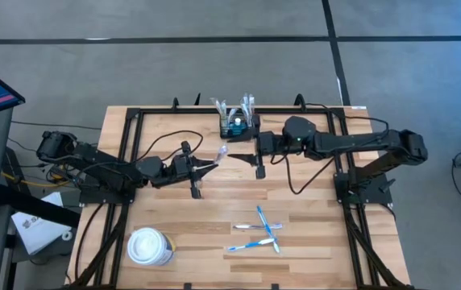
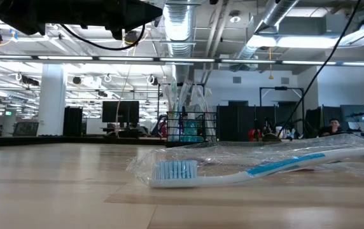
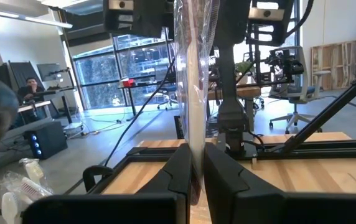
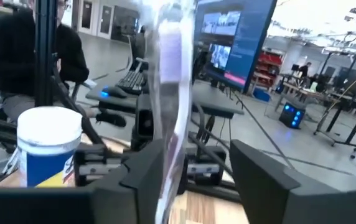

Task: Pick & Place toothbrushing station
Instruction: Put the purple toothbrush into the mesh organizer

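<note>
Wooden counter (image 1: 174, 266) carries everything. Left jaws (image 1: 208, 166) are clamped on a wrapped toothbrush (image 1: 221, 152); right jaws (image 1: 257, 151) stand apart just short of its other end. If the left lets go now, the slippery wrapper could drop it short of the station (image 1: 237, 125), just beyond at the far edge.
</note>
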